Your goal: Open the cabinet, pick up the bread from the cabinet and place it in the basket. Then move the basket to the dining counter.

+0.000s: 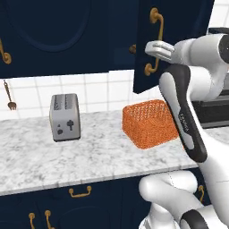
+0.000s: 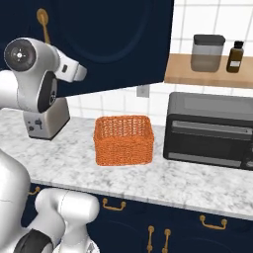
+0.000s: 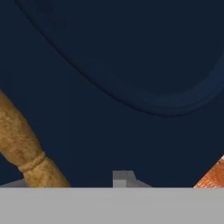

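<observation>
A: What edges matter around the arm?

B: The cabinet (image 1: 179, 40) door stands swung out from the wall, its lower edge hanging above the back of the bench (image 1: 67, 156). In the left base view the end effector (image 1: 154, 48) sits at the long brass handle (image 1: 156, 40), right against the door face. The hand view shows the arched panel close up and the handle crossing the lower left corner.

A: Fingers apart or together?

B: I cannot tell. One grey tip pokes up at the bottom of the hand view; the other is not clear, and the base views do not show the gap.

A: Free room on the bench?

B: There is open marble between the toaster (image 1: 65, 117) and the basket (image 1: 150, 123), and more in front of both, out to the front edge. On the right, in the right base view, a dark oven (image 2: 210, 129) stands just beside the basket, with a narrow gap.

A: Where is the basket relative to the end effector?

B: Below it, on the bench under the open door, well apart from it. A sliver of its orange mesh shows at the lower right of the hand view.

A: Anything in it?

B: From the right base view its inside looks empty. I cannot see the bread anywhere. On the wooden shelf (image 2: 212, 74) above the oven stand a grey canister (image 2: 207, 53) and a dark bottle (image 2: 235, 57).
</observation>
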Controlling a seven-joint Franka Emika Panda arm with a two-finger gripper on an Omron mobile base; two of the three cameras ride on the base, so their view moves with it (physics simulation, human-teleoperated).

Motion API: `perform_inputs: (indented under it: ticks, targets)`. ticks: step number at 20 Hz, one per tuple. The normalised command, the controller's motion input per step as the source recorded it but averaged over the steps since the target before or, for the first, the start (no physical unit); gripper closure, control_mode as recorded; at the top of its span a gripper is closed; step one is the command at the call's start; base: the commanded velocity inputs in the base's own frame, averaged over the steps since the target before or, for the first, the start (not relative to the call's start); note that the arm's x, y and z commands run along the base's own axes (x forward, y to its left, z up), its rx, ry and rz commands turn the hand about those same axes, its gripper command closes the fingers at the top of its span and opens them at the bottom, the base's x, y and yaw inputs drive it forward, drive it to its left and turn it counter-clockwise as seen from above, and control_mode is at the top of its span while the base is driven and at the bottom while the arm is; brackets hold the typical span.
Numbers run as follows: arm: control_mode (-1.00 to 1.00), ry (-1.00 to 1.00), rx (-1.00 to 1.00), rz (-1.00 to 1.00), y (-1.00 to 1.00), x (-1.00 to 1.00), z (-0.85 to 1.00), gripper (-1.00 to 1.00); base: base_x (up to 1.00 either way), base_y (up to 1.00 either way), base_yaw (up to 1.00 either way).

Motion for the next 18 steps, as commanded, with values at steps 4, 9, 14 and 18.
perform_inputs:
  ticks: [4, 9, 14, 18]
  targets:
    - [-1.00, 0.08, 0.08, 0.02, -1.00, -0.55, -0.29, 1.00, 0.00, 0.00, 0.00]
    - [-1.00, 0.03, 0.10, 0.02, -1.00, -0.47, -0.37, 1.00, 0.00, 0.00, 0.00]
    - [-1.00, -0.02, 0.16, 0.00, -1.00, -0.18, -0.45, 1.00, 0.00, 0.00, 0.00]
    - [-1.00, 0.00, 0.10, -0.08, -1.00, 0.16, -0.60, 1.00, 0.00, 0.00, 0.00]
